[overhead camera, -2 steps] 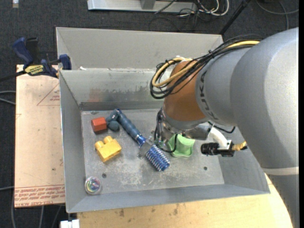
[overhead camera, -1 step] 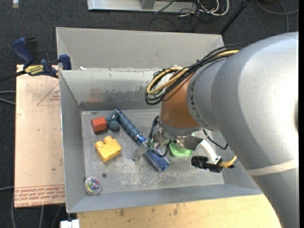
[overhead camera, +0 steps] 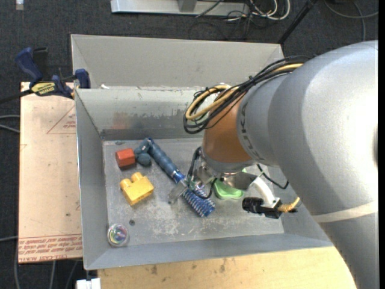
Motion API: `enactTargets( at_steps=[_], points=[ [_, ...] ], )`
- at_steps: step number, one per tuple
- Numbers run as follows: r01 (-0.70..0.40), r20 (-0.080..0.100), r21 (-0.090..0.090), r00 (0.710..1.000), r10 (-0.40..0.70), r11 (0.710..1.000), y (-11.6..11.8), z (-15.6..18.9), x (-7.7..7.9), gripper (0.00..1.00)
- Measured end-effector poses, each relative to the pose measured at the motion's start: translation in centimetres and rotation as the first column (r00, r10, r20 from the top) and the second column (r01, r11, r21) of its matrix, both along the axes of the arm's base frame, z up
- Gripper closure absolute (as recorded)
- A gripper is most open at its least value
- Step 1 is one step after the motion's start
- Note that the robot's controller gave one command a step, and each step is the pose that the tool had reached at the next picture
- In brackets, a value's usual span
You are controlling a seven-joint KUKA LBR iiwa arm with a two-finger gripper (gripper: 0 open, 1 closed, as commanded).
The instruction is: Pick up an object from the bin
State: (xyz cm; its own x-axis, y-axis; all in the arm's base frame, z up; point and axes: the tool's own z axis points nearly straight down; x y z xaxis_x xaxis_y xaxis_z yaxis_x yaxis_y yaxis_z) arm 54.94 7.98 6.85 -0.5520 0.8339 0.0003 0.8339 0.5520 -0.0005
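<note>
"Grey arm, how was it posed?"
"It reached in from the right, wrist bent down, the gripper (overhead camera: 196, 184) low over the middle of the bin (overhead camera: 90, 161) — open or closed, I couldn't tell."
"And beneath it?"
"A blue brush (overhead camera: 161, 157), lying slantwise on the floor — slim handle toward the red block (overhead camera: 126, 157), bristled head toward the front, beside a green piece (overhead camera: 227, 191)"

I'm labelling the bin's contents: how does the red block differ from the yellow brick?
The red block is smaller and plain; the yellow brick is bigger, with a raised stud. The red block lies farther back, beside the blue brush's handle; the yellow brick lies nearer the front, alone. Both rest on the bin floor.
</note>
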Motion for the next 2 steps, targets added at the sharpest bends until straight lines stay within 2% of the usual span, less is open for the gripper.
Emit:
enactTargets(
  at_steps=[1,2],
  points=[
    [0.0,0.0,0.0,1.0,0.0,1.0,0.0,0.0,0.0,1.0],
    [-0.005,0.006,0.001,1.0,0.005,1.0,0.1,8.1,0.2,1.0]
  ],
)
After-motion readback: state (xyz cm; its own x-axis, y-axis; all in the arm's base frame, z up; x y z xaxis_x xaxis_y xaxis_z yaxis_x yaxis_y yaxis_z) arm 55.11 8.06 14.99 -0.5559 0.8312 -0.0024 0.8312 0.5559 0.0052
